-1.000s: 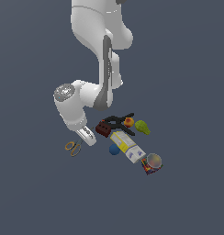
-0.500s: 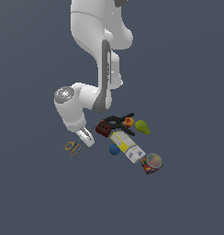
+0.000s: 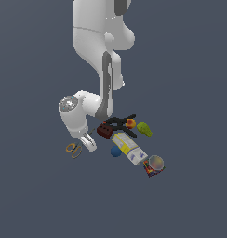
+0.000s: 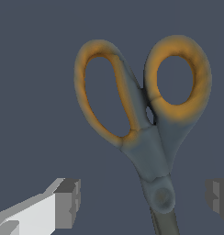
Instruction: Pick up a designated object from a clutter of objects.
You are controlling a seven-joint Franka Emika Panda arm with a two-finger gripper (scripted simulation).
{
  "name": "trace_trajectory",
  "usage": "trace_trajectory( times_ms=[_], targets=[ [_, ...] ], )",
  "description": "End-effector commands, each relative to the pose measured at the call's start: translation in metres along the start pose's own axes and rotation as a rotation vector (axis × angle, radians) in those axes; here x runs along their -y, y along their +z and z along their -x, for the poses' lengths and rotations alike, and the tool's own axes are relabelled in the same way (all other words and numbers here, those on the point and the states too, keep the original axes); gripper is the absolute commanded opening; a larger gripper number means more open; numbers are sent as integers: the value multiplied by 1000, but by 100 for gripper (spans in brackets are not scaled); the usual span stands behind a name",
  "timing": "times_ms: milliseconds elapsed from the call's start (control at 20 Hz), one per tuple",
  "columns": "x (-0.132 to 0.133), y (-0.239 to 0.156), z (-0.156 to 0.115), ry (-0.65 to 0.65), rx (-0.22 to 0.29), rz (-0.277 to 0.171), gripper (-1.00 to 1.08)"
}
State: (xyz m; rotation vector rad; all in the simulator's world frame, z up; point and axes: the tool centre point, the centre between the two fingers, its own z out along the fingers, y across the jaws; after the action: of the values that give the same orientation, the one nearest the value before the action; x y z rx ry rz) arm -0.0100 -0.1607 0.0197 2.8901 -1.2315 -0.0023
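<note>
Seen from the wrist, the gripper stands wide apart, its fingers flanking the pivot of the scissors without touching. The orange-looped scissors lie flat on the grey floor, at the exterior view's left, apart from the clutter; there the gripper appears just beside them, though small.

The scene was lit evenly and rather dimly, with no clear light source and no cast shadows on the flat grey-blue ground. Soft highlights were seen on the white arm. The renders were coarse, and edges looked slightly blurred in the wrist view.
</note>
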Motion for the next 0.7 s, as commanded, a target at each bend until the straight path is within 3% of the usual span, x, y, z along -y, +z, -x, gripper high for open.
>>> trace_trajectory(
  times_ms=[0,200,250,650],
  targets=[
    [0,8,0,1,-1,-1,100],
    [0,12,-1,1,-1,-1,100],
    [0,12,-1,1,-1,-1,-100],
    [0,12,-1,1,-1,-1,-100]
  ],
)
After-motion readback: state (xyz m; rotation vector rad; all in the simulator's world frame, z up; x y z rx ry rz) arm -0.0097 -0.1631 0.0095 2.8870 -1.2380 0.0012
